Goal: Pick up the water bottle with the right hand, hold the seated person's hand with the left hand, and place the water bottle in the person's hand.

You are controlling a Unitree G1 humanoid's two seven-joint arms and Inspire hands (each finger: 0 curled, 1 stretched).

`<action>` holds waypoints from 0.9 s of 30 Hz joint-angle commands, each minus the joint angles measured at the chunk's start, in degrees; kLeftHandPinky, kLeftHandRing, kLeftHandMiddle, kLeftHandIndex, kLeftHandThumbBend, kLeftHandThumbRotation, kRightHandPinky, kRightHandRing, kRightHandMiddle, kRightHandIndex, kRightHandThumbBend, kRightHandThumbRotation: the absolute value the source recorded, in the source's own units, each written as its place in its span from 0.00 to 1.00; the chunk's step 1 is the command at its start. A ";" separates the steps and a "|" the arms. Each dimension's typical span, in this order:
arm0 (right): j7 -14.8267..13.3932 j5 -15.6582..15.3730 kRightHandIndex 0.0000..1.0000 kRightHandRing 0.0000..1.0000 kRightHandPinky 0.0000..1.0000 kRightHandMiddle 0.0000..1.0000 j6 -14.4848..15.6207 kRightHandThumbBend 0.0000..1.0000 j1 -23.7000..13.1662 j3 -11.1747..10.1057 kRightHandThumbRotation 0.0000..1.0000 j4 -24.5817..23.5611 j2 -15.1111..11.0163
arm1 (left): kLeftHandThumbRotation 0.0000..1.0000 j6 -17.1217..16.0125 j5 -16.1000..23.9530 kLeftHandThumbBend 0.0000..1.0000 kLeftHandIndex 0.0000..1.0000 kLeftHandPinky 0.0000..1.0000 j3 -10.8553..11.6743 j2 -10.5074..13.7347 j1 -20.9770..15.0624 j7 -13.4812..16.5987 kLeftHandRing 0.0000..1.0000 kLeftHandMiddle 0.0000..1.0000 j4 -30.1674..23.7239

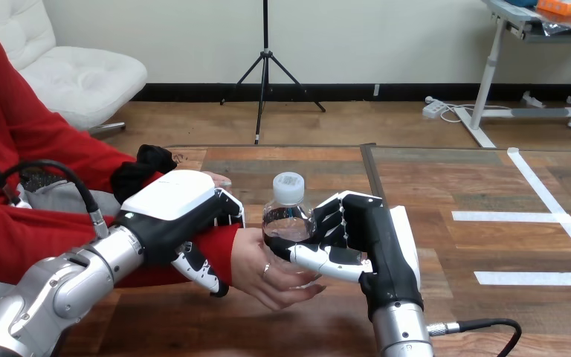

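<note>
Over person's hand, water bottle

Clear bottle w/ white cap, upright, prob. in person's hand.

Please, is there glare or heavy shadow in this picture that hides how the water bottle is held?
Head view: light is even; the clear water bottle carries small reflections, yet the right hand curled round it reads plainly; the left hand's white shell is bright, its grip on the person's wrist readable; soft shadow on the table under the person's hand.
</note>
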 commanded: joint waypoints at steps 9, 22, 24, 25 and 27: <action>1.82 1.95 0.32 0.27 0.22 0.31 -3.51 0.81 -5.40 2.74 0.00 -3.02 5.20 | 0.08 -2.15 -2.58 0.81 0.49 0.40 2.30 -3.01 -10.08 2.12 0.44 0.48 -5.28; -0.77 -0.80 0.42 0.39 0.34 0.43 -3.47 0.91 -5.39 2.58 0.07 -2.68 4.93 | 0.14 -3.58 -1.47 0.81 0.61 0.49 3.26 -3.03 -8.96 6.28 0.53 0.58 -5.69; -1.38 -1.40 0.44 0.44 0.39 0.47 -3.48 0.93 -5.32 2.57 0.12 -2.67 4.90 | 0.16 -3.64 -1.20 0.81 0.64 0.51 3.42 -2.99 -8.65 7.10 0.55 0.60 -6.09; -1.67 -1.69 0.46 0.46 0.42 0.49 -3.64 0.93 -5.32 2.58 0.13 -2.62 4.83 | 0.17 -3.56 -1.09 0.81 0.65 0.52 3.47 -2.96 -8.50 7.36 0.56 0.61 -6.33; -2.35 -2.34 0.49 0.49 0.45 0.51 -3.94 0.94 -5.31 2.62 0.16 -2.50 4.64 | 0.18 -3.35 -0.90 0.81 0.66 0.53 3.58 -2.86 -8.13 7.89 0.58 0.63 -6.92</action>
